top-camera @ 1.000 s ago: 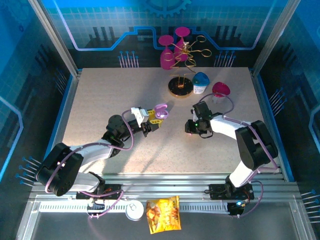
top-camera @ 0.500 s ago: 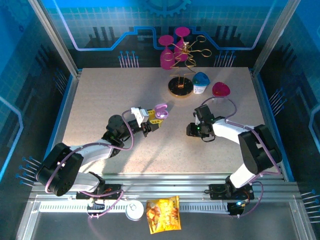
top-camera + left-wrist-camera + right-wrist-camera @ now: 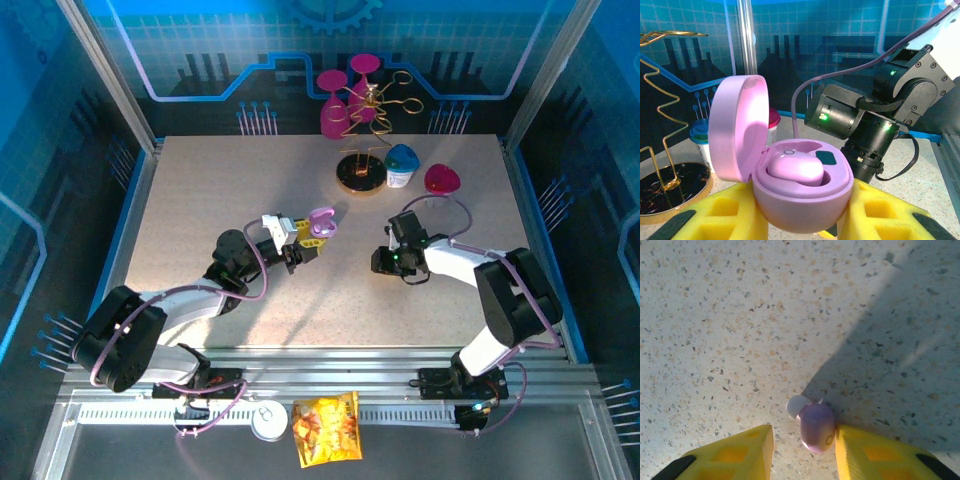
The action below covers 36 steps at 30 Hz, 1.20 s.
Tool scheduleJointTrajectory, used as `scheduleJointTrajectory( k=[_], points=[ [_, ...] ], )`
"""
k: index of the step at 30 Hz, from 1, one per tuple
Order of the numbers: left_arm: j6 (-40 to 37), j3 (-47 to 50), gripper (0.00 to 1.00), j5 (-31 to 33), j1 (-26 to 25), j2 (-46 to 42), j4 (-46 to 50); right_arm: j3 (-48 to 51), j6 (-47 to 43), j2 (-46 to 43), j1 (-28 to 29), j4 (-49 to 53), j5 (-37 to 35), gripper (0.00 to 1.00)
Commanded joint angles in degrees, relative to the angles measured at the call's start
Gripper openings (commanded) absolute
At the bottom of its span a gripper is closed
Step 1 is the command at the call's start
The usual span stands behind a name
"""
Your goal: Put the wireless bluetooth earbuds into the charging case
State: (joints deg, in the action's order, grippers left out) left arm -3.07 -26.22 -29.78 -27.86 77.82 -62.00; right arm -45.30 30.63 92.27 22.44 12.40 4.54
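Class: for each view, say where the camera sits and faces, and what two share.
Top external: above, behind, looking down on the table; left arm and right arm show.
Left wrist: level across the table; left tool holds the open lilac case, right arm beyond.
Right wrist: straight down; right tool straddles a lilac earbud.
Shared: the case, also seen from above.

The lilac charging case (image 3: 800,195) sat gripped between the yellow pads of the left end effector (image 3: 800,212), lid hinged open to the left; one lilac earbud (image 3: 794,167) lay seated inside; a second earbud (image 3: 817,426), lilac with a white tip, lay on the speckled counter (image 3: 740,315) between the parted fingers of the right end effector (image 3: 805,440).
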Motion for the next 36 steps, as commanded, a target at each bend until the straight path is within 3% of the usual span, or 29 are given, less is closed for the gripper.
scheduleJointTrajectory(
  k=[1, 5, 12, 21, 36],
  points=[
    [0.2, 0.0, 0.22, -0.6, 0.5, -0.7, -1.9, -1.8, 0.7, 1.4, 1.8, -1.5, 5.0, 0.36],
    [-0.1, 0.2, 0.22, -0.5, 0.5, -1.4, -1.4, -2.2, 0.7, -0.7, 2.3, -1.0, 3.3, 0.38],
    [-0.4, 0.2, 0.22, -0.5, 0.4, -1.5, -1.0, -0.6, -1.0, -7.3, 1.5, -1.1, -3.6, 0.48],
    [0.6, 0.2, 0.22, -0.7, 0.4, -0.5, -2.9, -4.7, -2.2, -0.1, 1.7, -0.6, 1.4, 0.48],
    [-0.7, 0.3, 0.22, -0.3, 0.4, -2.8, 0.0, -12.9, -6.9, 8.0, 3.6, -0.4, 2.9, 0.50]
  ],
)
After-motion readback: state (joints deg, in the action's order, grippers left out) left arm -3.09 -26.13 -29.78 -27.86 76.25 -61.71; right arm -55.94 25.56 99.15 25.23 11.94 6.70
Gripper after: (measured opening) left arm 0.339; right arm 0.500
